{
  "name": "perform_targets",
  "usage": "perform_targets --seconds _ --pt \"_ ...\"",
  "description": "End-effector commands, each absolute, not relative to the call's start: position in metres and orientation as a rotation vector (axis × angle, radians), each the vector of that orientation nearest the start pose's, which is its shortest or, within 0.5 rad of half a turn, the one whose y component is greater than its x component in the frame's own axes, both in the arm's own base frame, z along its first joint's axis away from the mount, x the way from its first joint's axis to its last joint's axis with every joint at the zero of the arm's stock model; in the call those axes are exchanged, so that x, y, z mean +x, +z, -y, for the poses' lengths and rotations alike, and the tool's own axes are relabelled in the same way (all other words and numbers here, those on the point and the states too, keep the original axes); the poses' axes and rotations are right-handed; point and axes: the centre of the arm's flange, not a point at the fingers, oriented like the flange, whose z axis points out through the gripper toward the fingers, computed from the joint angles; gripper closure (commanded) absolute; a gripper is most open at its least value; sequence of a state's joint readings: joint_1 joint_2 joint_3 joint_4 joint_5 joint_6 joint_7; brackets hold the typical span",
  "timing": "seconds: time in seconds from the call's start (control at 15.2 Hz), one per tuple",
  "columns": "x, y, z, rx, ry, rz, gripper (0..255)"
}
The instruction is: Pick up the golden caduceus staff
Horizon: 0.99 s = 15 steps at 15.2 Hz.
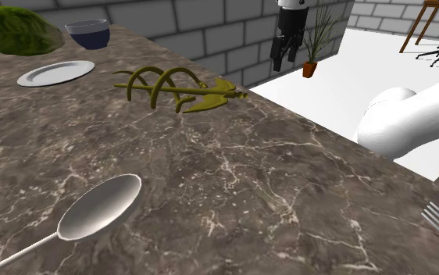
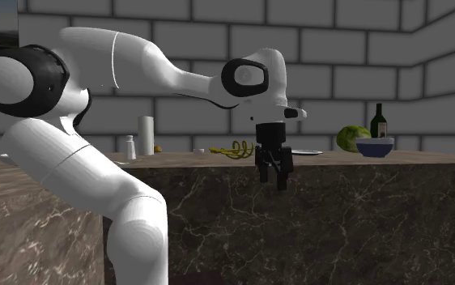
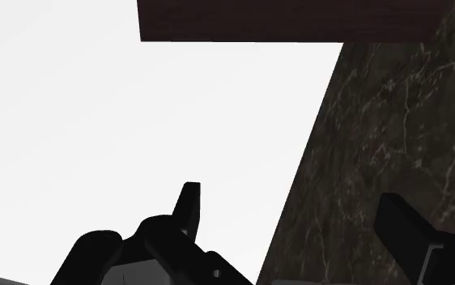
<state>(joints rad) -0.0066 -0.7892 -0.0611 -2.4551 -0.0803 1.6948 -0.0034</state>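
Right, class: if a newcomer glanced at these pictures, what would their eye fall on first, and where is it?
The olive-gold caduceus staff stands out, lying on the dark veined counter near its edge, with a white plate to the shoulder view's left. The black claw hangs open beyond that edge, apart from the staff. A large grey spoon lies nearest the shoulder camera.
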Motion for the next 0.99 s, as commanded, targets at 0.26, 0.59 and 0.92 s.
perform_targets --seconds 0.26,0.59,0.92 --pt "0.329 0.570 -0.016 -3.185 -0.041 0.045 0" --pt "0.344 0.589 -0.079 -3.188 -0.039 0.178 0" --pt "0.354 0.607 -0.142 -3.186 -0.037 0.311 0"
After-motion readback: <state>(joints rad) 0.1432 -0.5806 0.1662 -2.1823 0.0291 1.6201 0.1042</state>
